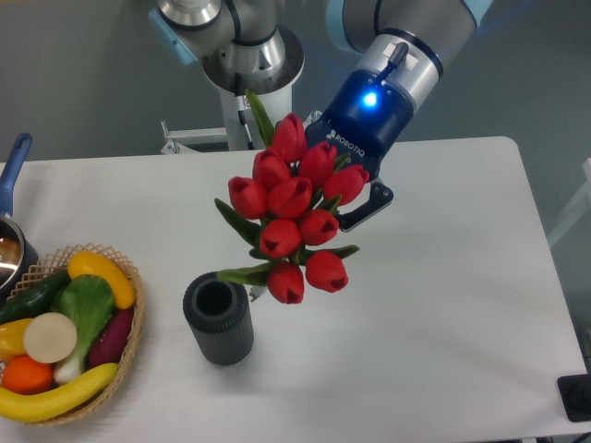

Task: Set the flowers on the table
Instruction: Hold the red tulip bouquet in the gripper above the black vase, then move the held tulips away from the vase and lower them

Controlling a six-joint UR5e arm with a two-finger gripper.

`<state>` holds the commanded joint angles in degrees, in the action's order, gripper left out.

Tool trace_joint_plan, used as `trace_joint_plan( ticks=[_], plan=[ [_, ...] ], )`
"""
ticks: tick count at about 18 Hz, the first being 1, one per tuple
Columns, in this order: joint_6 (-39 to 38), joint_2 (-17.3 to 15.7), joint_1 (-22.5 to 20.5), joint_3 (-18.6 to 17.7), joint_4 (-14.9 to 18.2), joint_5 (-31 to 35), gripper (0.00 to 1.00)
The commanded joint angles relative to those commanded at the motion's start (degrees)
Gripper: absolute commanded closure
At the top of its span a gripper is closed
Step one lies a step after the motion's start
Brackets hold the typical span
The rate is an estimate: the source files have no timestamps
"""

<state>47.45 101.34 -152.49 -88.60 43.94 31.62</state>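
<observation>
The flowers point(294, 205), a bunch of red tulips with green leaves, hang in the air above the middle of the white table point(443, 305), with the blooms turned towards the camera. Their stems are hidden behind the blooms. My gripper point(356, 210) is right behind the bunch on its right side and is shut on the flowers. One dark finger point(373, 201) shows past the blooms. The dark grey ribbed vase point(218, 319) stands upright and empty on the table, below and left of the bunch.
A wicker basket point(132, 343) of vegetables and fruit sits at the front left. A pot with a blue handle point(11, 175) is at the left edge. A small black object point(576, 397) sits at the front right corner.
</observation>
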Motion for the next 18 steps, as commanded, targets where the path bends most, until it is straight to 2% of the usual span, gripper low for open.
trace_joint_plan(
  ticks=[6, 10, 12, 15, 18],
  plan=[
    [2.0, -0.1, 0.4, -0.6, 0.1, 17.1, 0.59],
    [4.4, 0.0, 0.4, -2.0, 0.2, 18.8, 0.59],
    [6.1, -0.3, 0.3, -3.7, 0.3, 21.4, 0.59],
    [12.6, -0.6, 0.3, -7.9, 0.4, 29.9, 0.59],
    [15.1, -0.7, 0.4, -10.3, 0.7, 35.6, 0.59]
  ],
)
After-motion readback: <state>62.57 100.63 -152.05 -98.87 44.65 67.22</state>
